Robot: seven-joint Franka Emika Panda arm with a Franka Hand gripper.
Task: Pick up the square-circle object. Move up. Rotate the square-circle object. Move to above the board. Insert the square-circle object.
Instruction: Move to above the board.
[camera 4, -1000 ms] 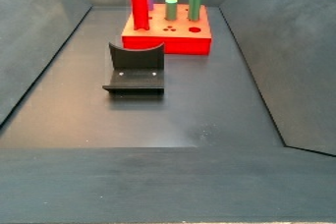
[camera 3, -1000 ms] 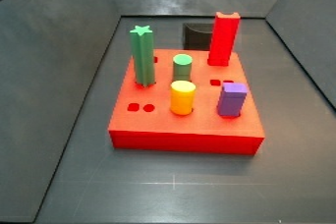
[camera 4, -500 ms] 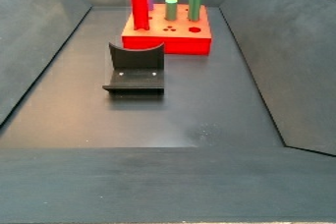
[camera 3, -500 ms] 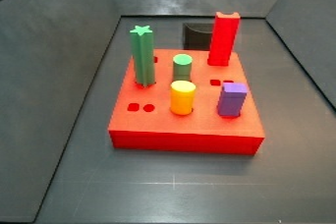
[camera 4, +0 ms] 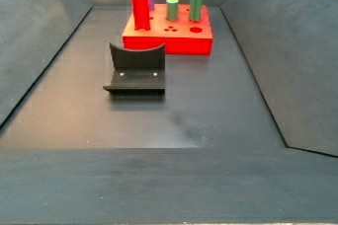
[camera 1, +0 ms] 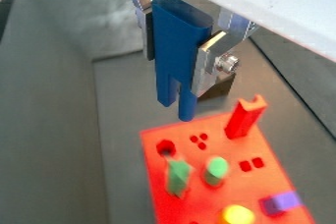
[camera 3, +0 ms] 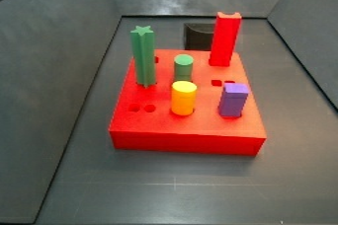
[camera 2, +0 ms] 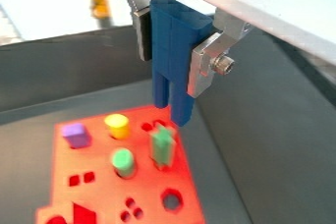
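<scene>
Above the board: gripper (camera 1: 180, 33) hangs high over the board (camera 1: 282, 174); neither side view shows it.
Jaws: clamped on the square-circle object (camera 1: 172, 56), silver fingers (camera 2: 207, 61) pressing its flanks in both wrist views.
Task's thing: the square-circle object points downward, well clear of the board's top.
Step in hand: I judge the carry to above the board is under way or nearly done; insertion not yet begun.
Next move: I would line its lower end up with the matching empty hole, then lower straight; which hole matches I cannot tell.
Count on the board: one green star peg (camera 3: 142, 55), one green round peg (camera 3: 184, 70), one yellow peg (camera 3: 184, 98), one purple peg (camera 3: 234, 100), one red block (camera 3: 226, 38).
Count elsewhere: one fixture (camera 4: 134, 68) on the floor, apart from the board.
</scene>
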